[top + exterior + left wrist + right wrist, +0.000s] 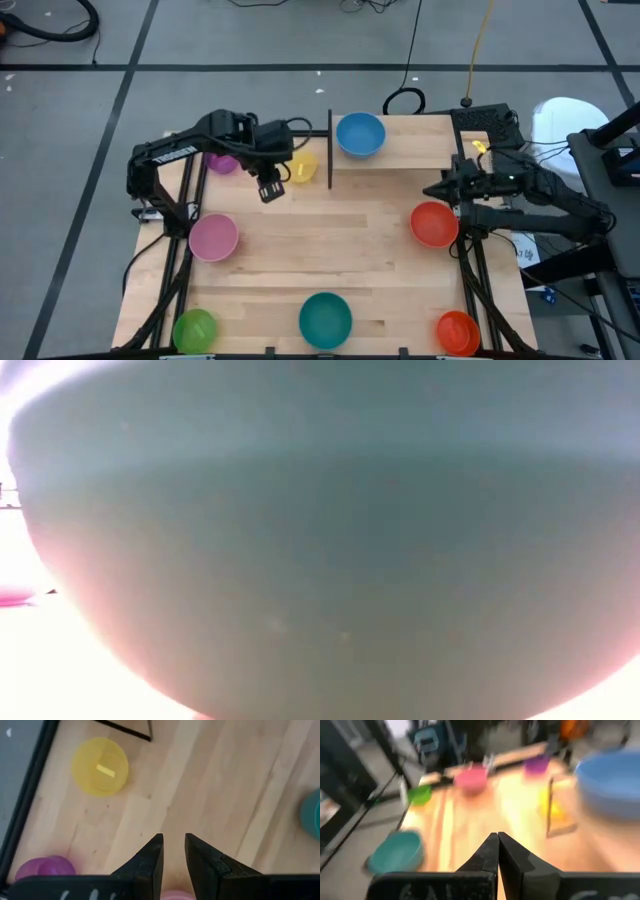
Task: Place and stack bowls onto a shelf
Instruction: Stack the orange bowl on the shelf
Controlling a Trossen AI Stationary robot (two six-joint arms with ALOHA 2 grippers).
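In the high view the shelf (430,140) stands at the table's far edge, and the blue bowl (360,134) rests on its left end. The other bowls sit on the tabletop: yellow (303,167) and purple (222,160) left of the shelf, pink (213,237), green (195,330), teal (325,320), red-orange (434,224) and orange (457,332). My left gripper (270,188) hovers beside the yellow bowl (100,766), slightly open (173,837) and empty. My right gripper (437,190) hangs by the red-orange bowl's far side, shut (496,835) and empty.
The teal bowl's wall (320,560) fills the low view. The shelf's black upright (330,150) stands between the yellow and blue bowls. Bare wood lies in the table's middle (330,240). Cables and equipment crowd the right edge (560,200).
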